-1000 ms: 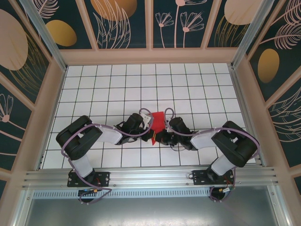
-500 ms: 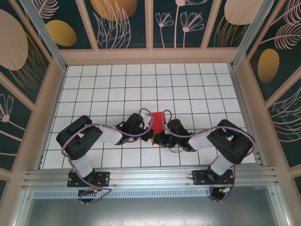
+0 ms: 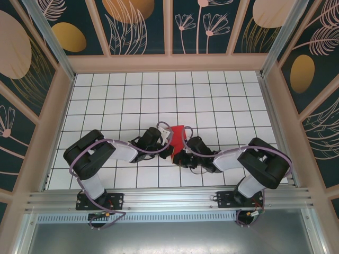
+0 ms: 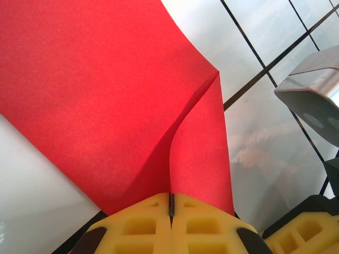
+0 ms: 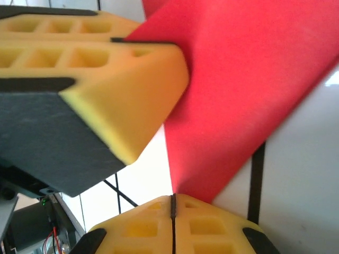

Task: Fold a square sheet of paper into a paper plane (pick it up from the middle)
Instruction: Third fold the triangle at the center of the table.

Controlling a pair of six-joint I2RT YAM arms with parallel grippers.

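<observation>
Lately the right end effector (image 5: 173, 203) has slid slightly toward 6 o'clock; both end effectors pinch the square sheet of paper (image 4: 95, 95), likely tightening its fold.

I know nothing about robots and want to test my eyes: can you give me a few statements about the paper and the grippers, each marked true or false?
1. The paper is red. True.
2. It lies flat and unfolded. False: it is bent, with a fold running down to the left gripper.
3. The right gripper is shut on the paper. True.
4. The left gripper is wide open. False: it is shut on the paper.
5. The table has a white grid. True.
</observation>
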